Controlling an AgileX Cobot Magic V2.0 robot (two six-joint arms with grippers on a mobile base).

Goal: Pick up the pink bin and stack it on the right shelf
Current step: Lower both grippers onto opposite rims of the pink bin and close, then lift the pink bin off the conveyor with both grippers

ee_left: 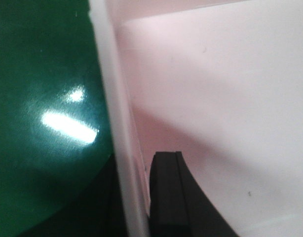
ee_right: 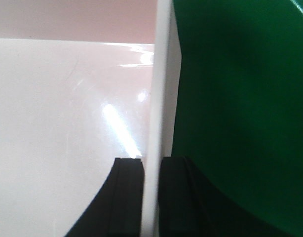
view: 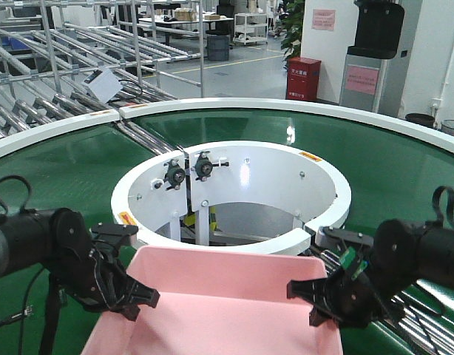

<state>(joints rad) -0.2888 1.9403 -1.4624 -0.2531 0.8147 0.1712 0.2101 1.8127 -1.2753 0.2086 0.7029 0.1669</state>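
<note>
The pink bin [view: 227, 292] sits low in the front view, over the near side of the green conveyor belt [view: 57, 170]. My left gripper [view: 132, 294] is shut on its left wall, my right gripper [view: 321, 297] on its right wall. In the left wrist view the pale rim [ee_left: 117, 118] runs between an inner finger [ee_left: 166, 197] and a dark outer one, at my left gripper [ee_left: 134, 200]. In the right wrist view my right gripper [ee_right: 152, 197] pinches the thin wall [ee_right: 161, 74] between both black pads. The right shelf is out of view.
A white inner ring [view: 234, 185] with a deep open well lies just beyond the bin. Metal rollers [view: 427, 318] run at the lower right behind my right arm. Roller racks [view: 57, 66] fill the back left. A red box [view: 303, 78] stands beyond the belt.
</note>
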